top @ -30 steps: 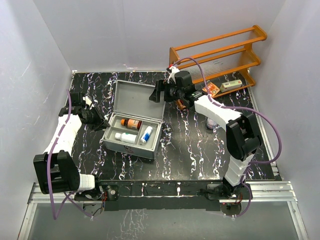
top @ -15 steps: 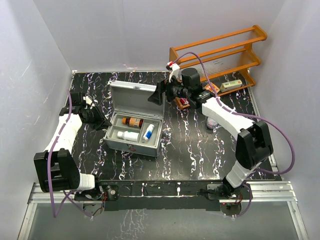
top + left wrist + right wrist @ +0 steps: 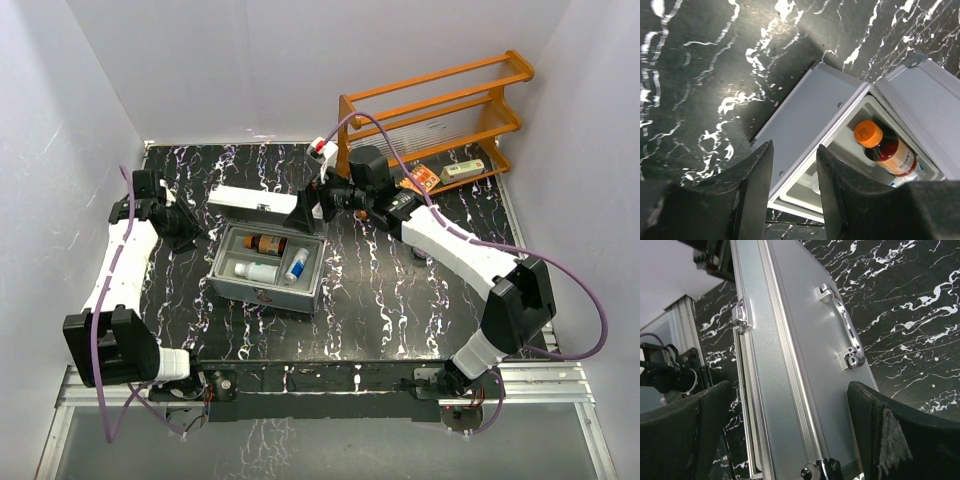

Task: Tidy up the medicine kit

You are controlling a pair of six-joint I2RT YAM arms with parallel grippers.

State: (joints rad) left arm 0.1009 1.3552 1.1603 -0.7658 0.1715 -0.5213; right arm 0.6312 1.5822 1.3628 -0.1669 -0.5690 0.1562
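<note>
- medicine kit sits center-left of the top view, lid tipped partway down, 3 bottles inside
- right gripper spread wide, straddling the lid
- left gripper partly spread, holding nothing

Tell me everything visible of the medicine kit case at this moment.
The medicine kit is a boxy silver-grey metal case on the black marbled table, left of centre. Its hinged lid stands half raised over the far edge, a chrome handle and latches on its outside. The pale insert holds an orange-capped amber bottle, a white bottle and a blue-and-white container, lying flat. The open right gripper straddles the lid's right end; contact unclear.
</note>
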